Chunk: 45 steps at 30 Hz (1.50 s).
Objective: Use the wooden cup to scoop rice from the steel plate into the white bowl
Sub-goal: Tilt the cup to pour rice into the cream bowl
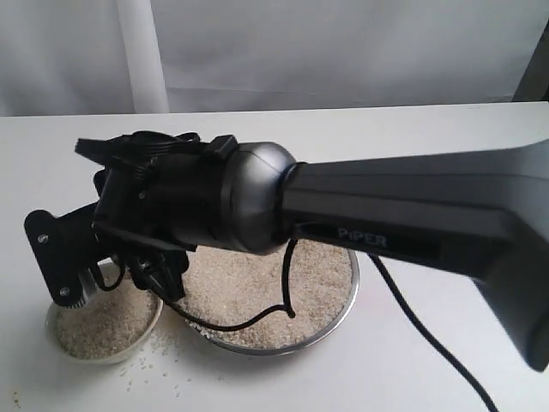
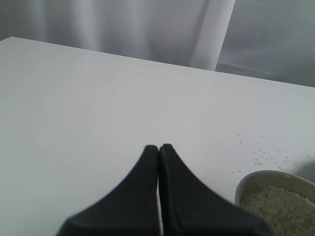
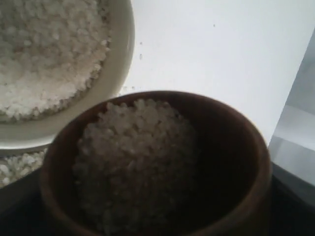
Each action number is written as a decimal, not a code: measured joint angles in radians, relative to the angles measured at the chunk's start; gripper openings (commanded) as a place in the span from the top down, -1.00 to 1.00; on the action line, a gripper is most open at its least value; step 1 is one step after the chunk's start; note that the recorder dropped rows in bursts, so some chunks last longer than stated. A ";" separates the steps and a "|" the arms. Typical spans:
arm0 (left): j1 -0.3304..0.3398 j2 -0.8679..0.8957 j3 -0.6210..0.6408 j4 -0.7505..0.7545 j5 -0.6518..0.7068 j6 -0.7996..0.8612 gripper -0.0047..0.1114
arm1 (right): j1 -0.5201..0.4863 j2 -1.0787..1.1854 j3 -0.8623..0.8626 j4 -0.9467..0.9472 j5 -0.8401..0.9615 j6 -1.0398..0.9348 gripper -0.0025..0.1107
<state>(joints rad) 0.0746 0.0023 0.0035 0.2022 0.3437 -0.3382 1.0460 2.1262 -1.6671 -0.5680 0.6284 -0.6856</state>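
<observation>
Rice [image 3: 133,162] heaped pale in reddish-brown wooden cup [image 3: 236,162] gripped by right fingers [image 3: 295,211], left fingers [image 2: 138,196] pressed together empty

White tabletop [image 1: 429,137]; pale grey curtain [image 1: 343,43] behind, soft folds; even diffuse light

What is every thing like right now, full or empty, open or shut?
Wooden cup, partly filled with rice.
White bowl, partly filled with rice.
Steel plate, covered with rice.
Left end effector, shut, holding nothing.
</observation>
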 measured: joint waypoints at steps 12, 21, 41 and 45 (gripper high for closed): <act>0.000 0.000 0.000 0.000 0.000 0.000 0.92 | 0.048 0.054 -0.002 -0.224 -0.009 0.006 0.96; 0.000 0.000 0.000 0.000 0.000 0.000 0.92 | 0.068 0.100 -0.002 -0.394 -0.015 0.035 0.96; 0.000 0.000 0.000 0.000 0.000 0.000 0.92 | 0.117 0.107 -0.003 -0.608 -0.011 0.040 0.96; 0.000 0.000 0.000 0.000 0.000 0.000 0.92 | 0.118 0.122 -0.003 -0.676 0.008 0.041 0.96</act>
<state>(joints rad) 0.0746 0.0023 0.0035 0.2022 0.3437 -0.3382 1.1645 2.2482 -1.6705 -1.2444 0.6365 -0.6446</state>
